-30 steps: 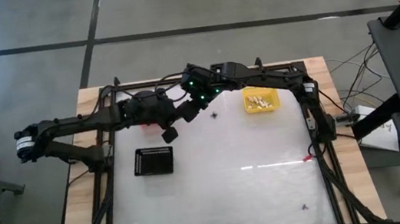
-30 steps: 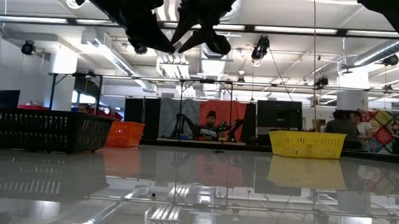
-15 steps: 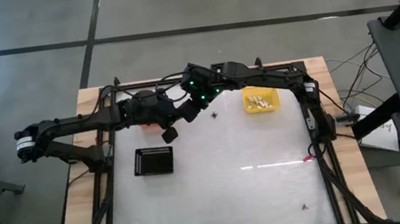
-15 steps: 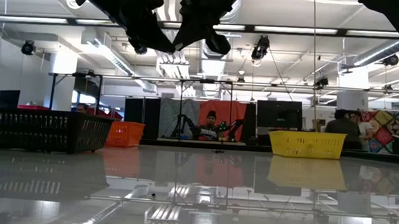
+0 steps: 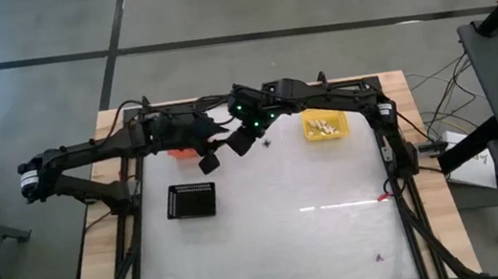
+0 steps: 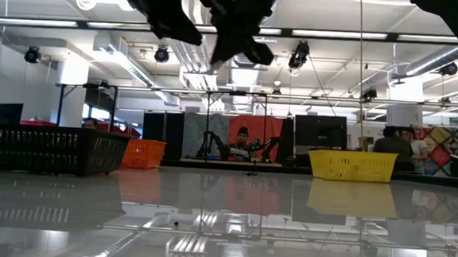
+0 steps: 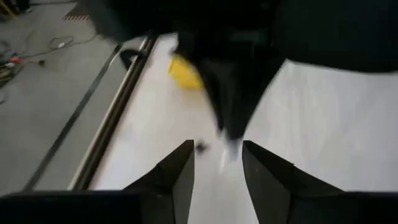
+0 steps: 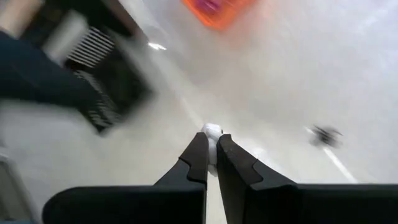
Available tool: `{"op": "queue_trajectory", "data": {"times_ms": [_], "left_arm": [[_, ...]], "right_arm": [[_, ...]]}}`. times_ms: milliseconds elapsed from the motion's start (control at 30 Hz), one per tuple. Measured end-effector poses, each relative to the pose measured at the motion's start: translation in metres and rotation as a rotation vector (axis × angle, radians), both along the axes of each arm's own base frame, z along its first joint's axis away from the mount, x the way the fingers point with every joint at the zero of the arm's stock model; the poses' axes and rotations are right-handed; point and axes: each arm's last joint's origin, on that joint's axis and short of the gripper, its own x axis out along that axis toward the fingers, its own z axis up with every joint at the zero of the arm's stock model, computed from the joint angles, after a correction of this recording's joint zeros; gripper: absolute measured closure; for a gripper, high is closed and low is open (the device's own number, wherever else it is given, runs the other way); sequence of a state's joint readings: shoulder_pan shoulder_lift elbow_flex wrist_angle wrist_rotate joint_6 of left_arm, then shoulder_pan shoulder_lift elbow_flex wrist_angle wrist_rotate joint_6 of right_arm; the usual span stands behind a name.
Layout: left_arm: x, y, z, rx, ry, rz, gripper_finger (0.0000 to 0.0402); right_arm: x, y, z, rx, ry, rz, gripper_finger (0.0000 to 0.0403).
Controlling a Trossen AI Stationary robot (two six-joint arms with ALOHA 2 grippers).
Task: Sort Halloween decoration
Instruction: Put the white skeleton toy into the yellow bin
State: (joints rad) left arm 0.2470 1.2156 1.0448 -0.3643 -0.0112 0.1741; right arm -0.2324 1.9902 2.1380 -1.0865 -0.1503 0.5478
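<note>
Between the right gripper's (image 8: 211,155) fingertips, a whitish trinket (image 8: 212,131) half-hidden.

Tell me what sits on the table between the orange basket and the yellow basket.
High view: between the orange basket and yellow basket, one dark spider trinket lies on the table; both grippers hang above that stretch.

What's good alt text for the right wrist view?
The right gripper is shut on a small whitish trinket above the white table. A dark spider-like trinket lies on the table; an orange basket and black tray lie beyond.
</note>
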Motion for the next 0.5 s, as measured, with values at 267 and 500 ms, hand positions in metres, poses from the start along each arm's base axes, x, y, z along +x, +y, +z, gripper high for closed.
{"op": "queue_trajectory", "data": {"times_ms": [267, 500], "left_arm": [[-0.008, 0.006, -0.003, 0.09, 0.147, 0.06, 0.0283], [-0.013, 0.011, -0.015, 0.071, 0.224, 0.081, 0.0283]], "right_arm": [[-0.029, -0.003, -0.008, -0.105, 0.308, -0.014, 0.0394], [-0.049, -0.017, -0.016, -0.147, 0.511, 0.019, 0.0394]]}}
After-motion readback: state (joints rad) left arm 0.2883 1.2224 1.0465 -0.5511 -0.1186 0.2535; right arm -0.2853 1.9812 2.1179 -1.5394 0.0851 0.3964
